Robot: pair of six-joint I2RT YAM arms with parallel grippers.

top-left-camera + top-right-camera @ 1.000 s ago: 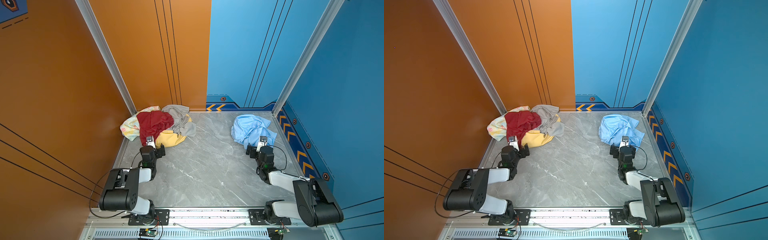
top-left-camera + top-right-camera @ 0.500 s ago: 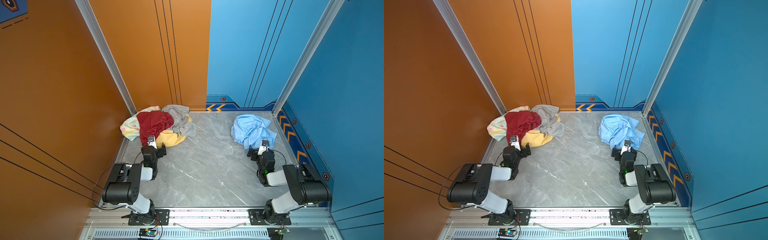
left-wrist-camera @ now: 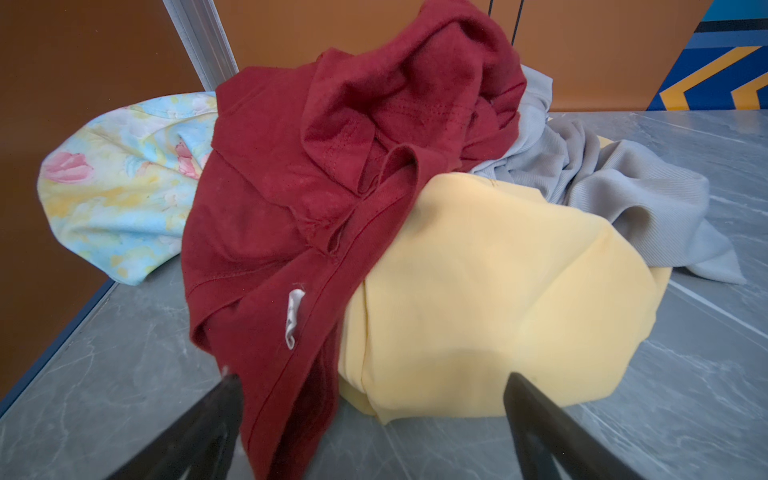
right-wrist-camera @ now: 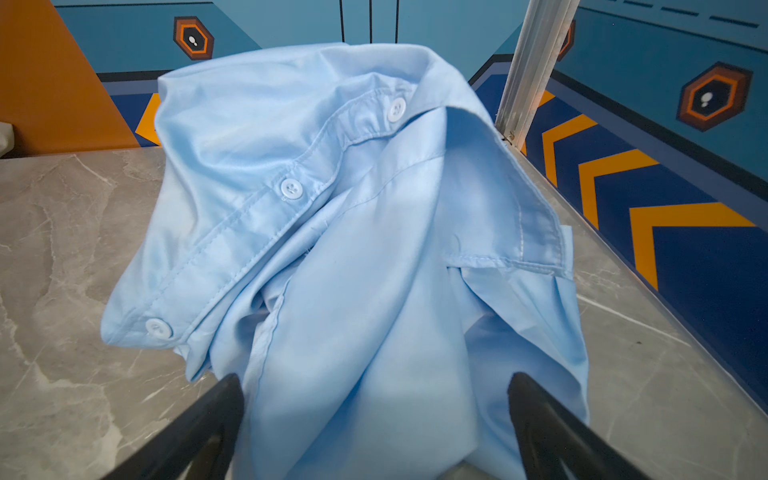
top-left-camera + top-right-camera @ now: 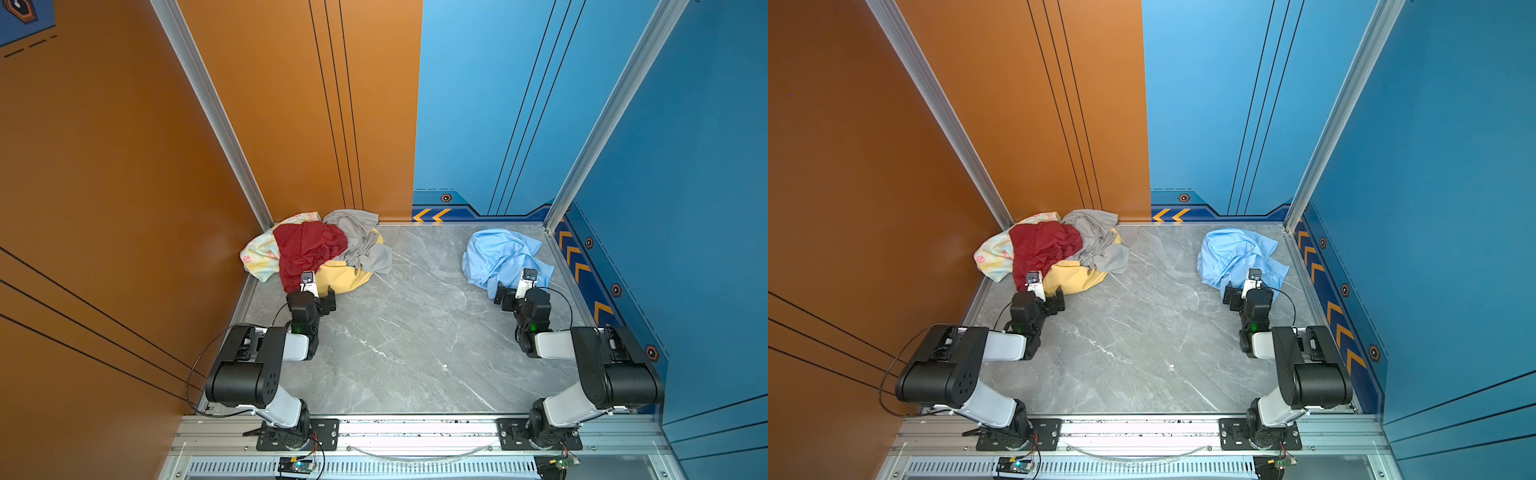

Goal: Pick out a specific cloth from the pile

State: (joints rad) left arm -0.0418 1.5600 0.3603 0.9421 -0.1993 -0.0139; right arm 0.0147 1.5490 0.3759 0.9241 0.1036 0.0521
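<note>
The cloth (image 5: 496, 253) (image 5: 1231, 253) (image 4: 353, 232), a crumpled sky-blue buttoned shirt, lies alone at the far right of the grey table. My right gripper (image 5: 514, 289) (image 5: 1243, 294) (image 4: 374, 377) is open at the shirt's near edge, and a fold of it lies between the fingers. The pile (image 5: 320, 249) (image 5: 1054, 249) (image 3: 374, 199) sits in the far left corner, with dark red on top, grey, mustard yellow and a pale printed cloth. My left gripper (image 5: 312, 292) (image 5: 1045, 294) (image 3: 374, 378) is open at the pile's near edge, by the red hem and the yellow cloth.
Orange walls (image 5: 124, 166) close the left and the back left. Blue walls (image 5: 685, 166) close the back right and the right. Aluminium posts (image 5: 582, 178) stand in the far corners. The marble tabletop (image 5: 415, 332) stretches between the arms. A metal rail (image 5: 415, 428) runs along the front edge.
The right arm's rear links have drawn in and risen, and its gripper has edged slightly towards the blue shirt. The left arm shifted only a little. No garment has moved.
</note>
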